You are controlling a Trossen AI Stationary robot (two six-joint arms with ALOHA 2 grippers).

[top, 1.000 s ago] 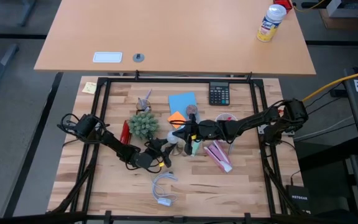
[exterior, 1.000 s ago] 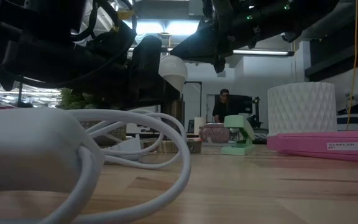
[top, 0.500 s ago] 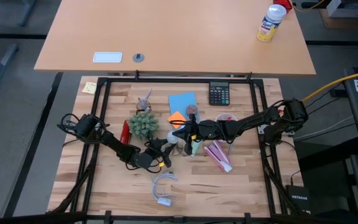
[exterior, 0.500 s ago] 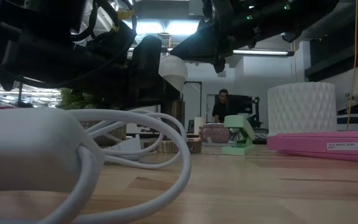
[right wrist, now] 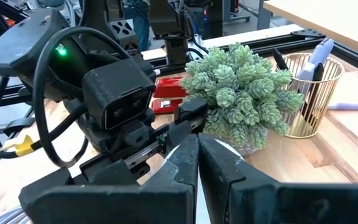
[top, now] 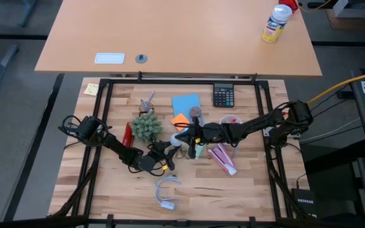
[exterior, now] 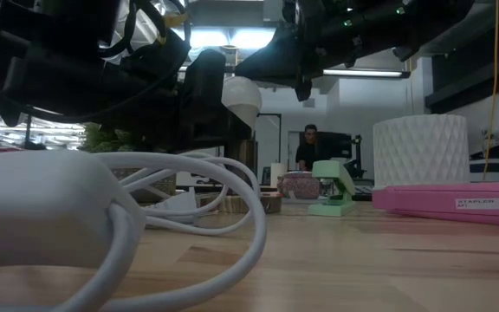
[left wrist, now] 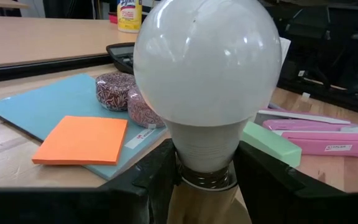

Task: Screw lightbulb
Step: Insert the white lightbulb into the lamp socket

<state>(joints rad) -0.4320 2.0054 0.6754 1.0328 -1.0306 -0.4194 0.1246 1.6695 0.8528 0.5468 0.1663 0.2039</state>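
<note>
**Wooden table** (top: pixel 246 190): butcher-block top inside a black frame, crowded at its middle.

**Right arm**: reached in from the table's right edge, stretched low and nearly level toward the centre. Right gripper (top: pixel 184 135) hung over the bulb's globe; in its own wrist view the two finger (right wrist: pixel 185 163) tips stood almost together, and whether they pinched the glass could not be told.

**Left arm**: came from the left edge, elbow bent, wrist turned up toward the centre. Left gripper (top: pixel 170 152) was clamped on the metal socket under the bulb, one finger (left wrist: pixel 151 180) on each side, at and below the grey thread.

**Succulent plant** (top: pixel 146 127): just beside the meeting point of the two grippers.

**Pink stapler** (top: pixel 222 158): flat on the wood, near the right arm.

**White cord** (top: pixel 165 190): looped, well apart from the bulb on the near side of the table.

**Lightbulb** (left wrist: pixel 207 81): held above the table, globe toward the right gripper; the low view showed it (exterior: pixel 241 97) clear of the surface.

**Risks, as judged**: the globe was smooth and rounded, so a twisting grip could slip; too hard a squeeze could crack the glass; a tilted base could cross-thread; the two closely placed grippers could collide.
</note>
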